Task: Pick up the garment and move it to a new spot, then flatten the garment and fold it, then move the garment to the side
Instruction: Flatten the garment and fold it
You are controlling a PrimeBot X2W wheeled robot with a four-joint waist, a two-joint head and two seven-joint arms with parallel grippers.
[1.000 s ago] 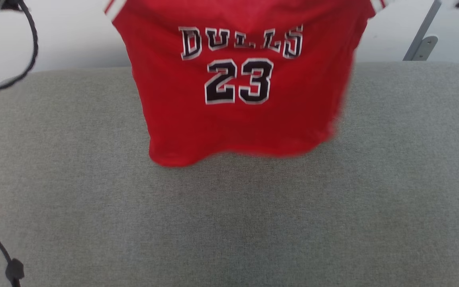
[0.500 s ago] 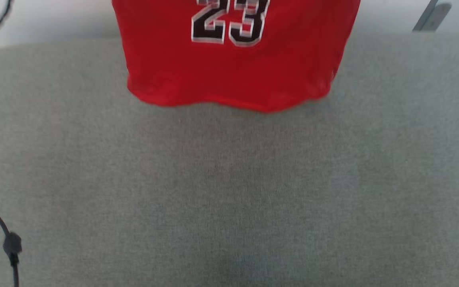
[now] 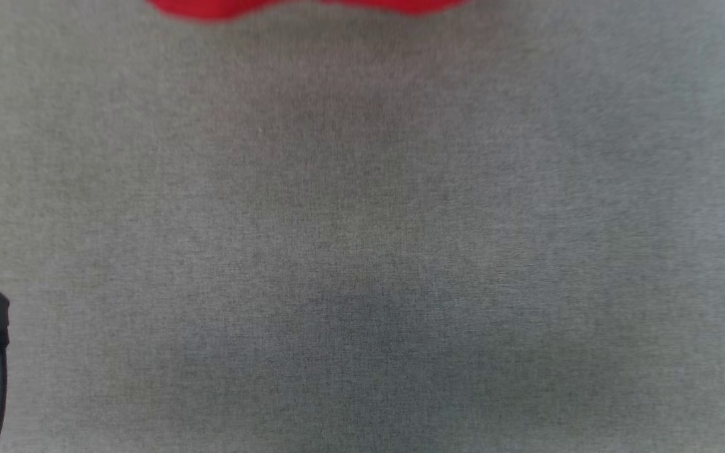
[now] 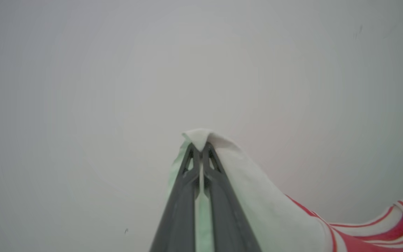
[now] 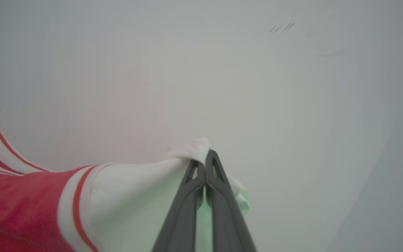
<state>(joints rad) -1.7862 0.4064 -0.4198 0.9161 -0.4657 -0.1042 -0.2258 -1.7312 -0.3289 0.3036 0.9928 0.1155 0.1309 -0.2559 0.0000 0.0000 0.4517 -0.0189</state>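
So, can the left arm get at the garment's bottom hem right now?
Probably not. The left gripper is shut on a white sleeve of the garment, and the right gripper on the other, so both look busy holding it up. The hem hangs over the grey surface.

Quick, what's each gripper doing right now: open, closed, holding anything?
Left gripper: shut on the garment, at a white sleeve.
Right gripper: shut on the garment's other white sleeve.

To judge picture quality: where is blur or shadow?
Head view: all soft, garment smeared at the top edge, a dim shadow on the grey surface. Left wrist view: left gripper sharp. Right wrist view: right gripper sharp, red cloth blurred.
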